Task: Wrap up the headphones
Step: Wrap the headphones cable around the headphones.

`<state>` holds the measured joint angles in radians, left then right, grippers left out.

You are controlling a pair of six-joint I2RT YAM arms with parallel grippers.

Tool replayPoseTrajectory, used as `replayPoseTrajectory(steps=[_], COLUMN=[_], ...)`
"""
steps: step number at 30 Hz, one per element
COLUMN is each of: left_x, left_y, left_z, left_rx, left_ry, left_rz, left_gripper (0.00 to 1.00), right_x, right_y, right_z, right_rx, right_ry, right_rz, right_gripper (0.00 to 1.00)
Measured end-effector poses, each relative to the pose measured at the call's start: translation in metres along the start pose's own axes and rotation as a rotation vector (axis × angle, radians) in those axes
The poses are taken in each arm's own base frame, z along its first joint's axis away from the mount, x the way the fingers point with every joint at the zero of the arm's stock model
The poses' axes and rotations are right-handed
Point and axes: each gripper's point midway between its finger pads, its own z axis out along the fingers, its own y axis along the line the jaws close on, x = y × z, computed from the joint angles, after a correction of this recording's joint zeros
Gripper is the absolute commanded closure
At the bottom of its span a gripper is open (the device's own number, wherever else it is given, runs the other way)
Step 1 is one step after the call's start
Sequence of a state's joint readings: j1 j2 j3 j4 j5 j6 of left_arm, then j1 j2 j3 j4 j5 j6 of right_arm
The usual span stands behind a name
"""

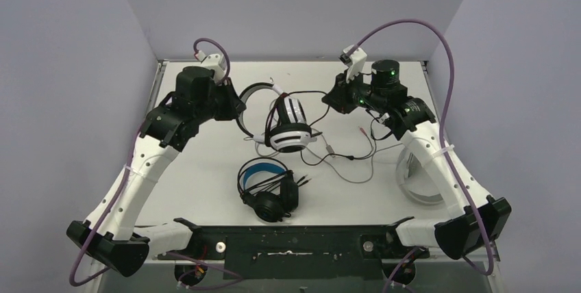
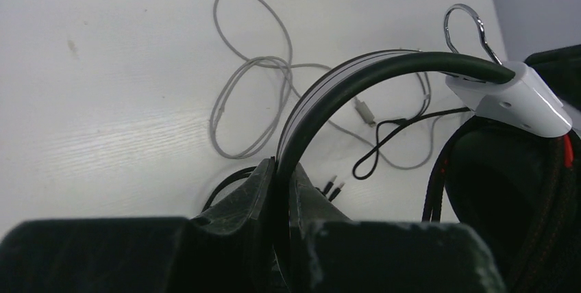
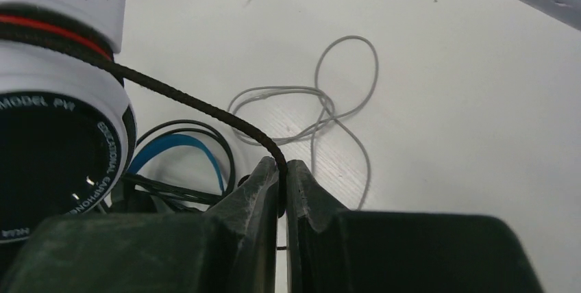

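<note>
Jaws on the left are closed on the headband [image 2: 356, 77] of the white headset [image 1: 288, 127], with the band pinched edge-on between the fingers. It looks like an anchor grip, keeping the headset from turning or sliding while the other arm works. Jaws on the right are closed on the black cable [image 3: 199, 105], a braided lead that runs from the cup [image 3: 62, 87] straight down into the gap. It is held close to the cup, likely so the lead can be wound round the headset. The white headset is held up above the worktop [image 1: 205, 170], between the two arms. Its cups hang clear of the surface. The rest of the black cable lies slack on the worktop right of the headset, but the wrap looks well under way. A pale cable [image 2: 240, 101] lies in loose loops nearby, and I cannot tell which headset it belongs to. The black headset [image 1: 268, 190] lies flat at front centre, apart from both jaws. The pale headset [image 1: 414, 183] is at the right, partly under the right arm, and is not held. Snag risk: loose leads cross each other near the wrap path.
</note>
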<state>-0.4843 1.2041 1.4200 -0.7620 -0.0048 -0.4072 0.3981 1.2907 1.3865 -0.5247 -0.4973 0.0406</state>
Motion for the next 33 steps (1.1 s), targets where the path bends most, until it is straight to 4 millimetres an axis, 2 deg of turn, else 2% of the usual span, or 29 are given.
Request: replayPoseTrajectory(steps=[4,10,14,20,27,30,33], left_x=[-0.012,-0.032,-0.040,-0.049,-0.087,-0.094,-0.099], left_y=[-0.003,-0.033,-0.042,-0.048,-0.071,-0.071,-0.072], left_z=[-0.004,-0.015,-0.020,-0.018,-0.033,-0.034,-0.033], left_rx=[0.052,0.182,0.214,0.228,0.318,0.317,0.312], left_ry=[-0.021,-0.042,-0.048,-0.052,-0.151,-0.174,-0.184], left_rz=[-0.127,-0.209,-0.242,-0.275,-0.325,-0.338,-0.355], left_gripper=[1.00,1.00,1.00,1.00,1.00,1.00,1.00], right_x=[0.011,0.013,0.013,0.027,0.054,0.057,0.059], right_y=[0.013,0.022,0.029,0.043,0.042,0.044,0.044], right_z=[0.016,0.042,0.058,0.076,0.104,0.111,0.113], right_rx=[-0.101,-0.207,-0.272,-0.350,-0.374,-0.385,-0.389], right_ry=[0.005,0.000,-0.008,-0.023,-0.007,-0.015,-0.029], right_rz=[0.053,0.100,0.124,0.206,0.378,0.416,0.422], right_gripper=[0.95,0.95,0.93,0.77,0.51,0.40,0.34])
